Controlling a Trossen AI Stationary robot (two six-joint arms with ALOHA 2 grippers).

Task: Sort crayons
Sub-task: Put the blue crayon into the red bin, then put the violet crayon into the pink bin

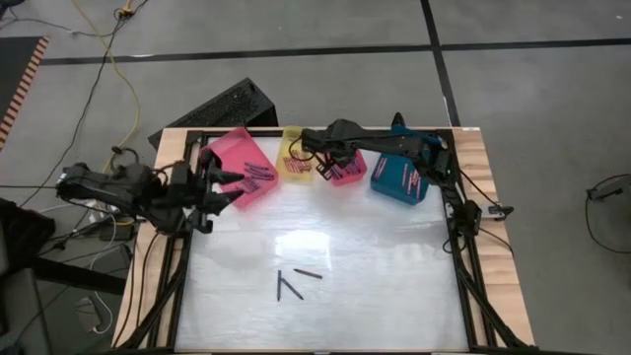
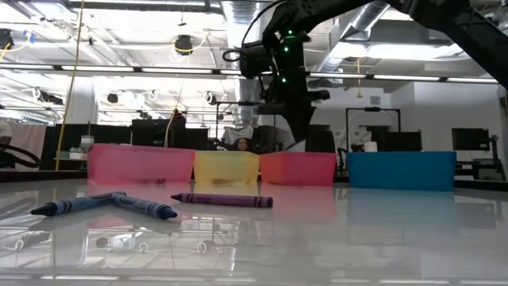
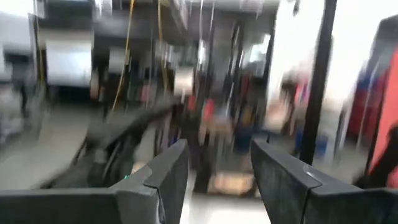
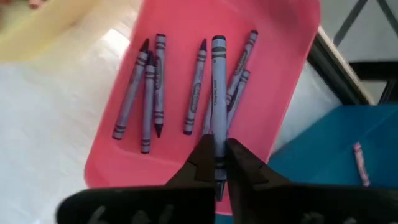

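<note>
While over the red tray point(image 4: 292, 37), right claw point(image 4: 219, 163) pinching a purple crayon point(image 4: 217, 93).

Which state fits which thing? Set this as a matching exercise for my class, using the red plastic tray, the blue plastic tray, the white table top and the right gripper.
Things
A. red plastic tray
B. blue plastic tray
C. white table top
D. right gripper

States
1. two dark blue crayons and one loose purple crayon lie on it
2. several purple crayons lie in it
3. shut on a held purple crayon
4. several pink crayons lie in it

Pairs: A-2, B-4, C-1, D-3
</note>
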